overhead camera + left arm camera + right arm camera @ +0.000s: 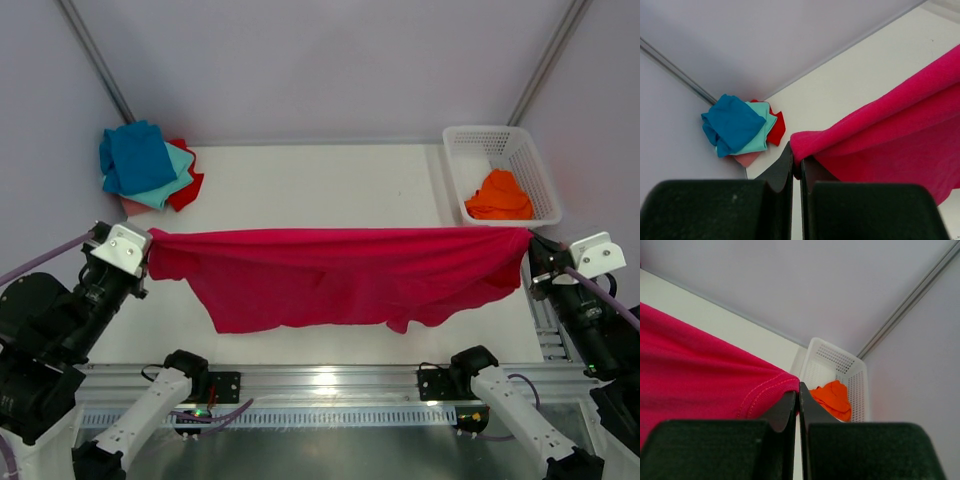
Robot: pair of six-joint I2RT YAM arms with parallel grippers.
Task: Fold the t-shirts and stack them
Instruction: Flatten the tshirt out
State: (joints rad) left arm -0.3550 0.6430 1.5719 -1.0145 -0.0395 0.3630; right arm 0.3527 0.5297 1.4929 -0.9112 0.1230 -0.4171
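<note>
**Top external: crimson tee strung between both arms**

Across the middle of the frame the crimson t-shirt (340, 275) is stretched with its long axis running left to right. Its upper edge forms a nearly straight line, and the rest of the cloth hangs toward the bottom of the frame, over the white table (300, 180).

The left gripper (151, 240) is clamped on the shirt's left end and the right gripper (530, 238) on its right end. Each wrist view shows the fingers pressed together on a pinch of crimson fabric.

In the upper left corner sits a pile: a blue t-shirt (135, 155) on a teal one (172, 182), with red (192, 185) and pink (130, 206) edges showing beneath. At upper right, the white basket (545, 180) holds an orange t-shirt (498, 195).
</note>
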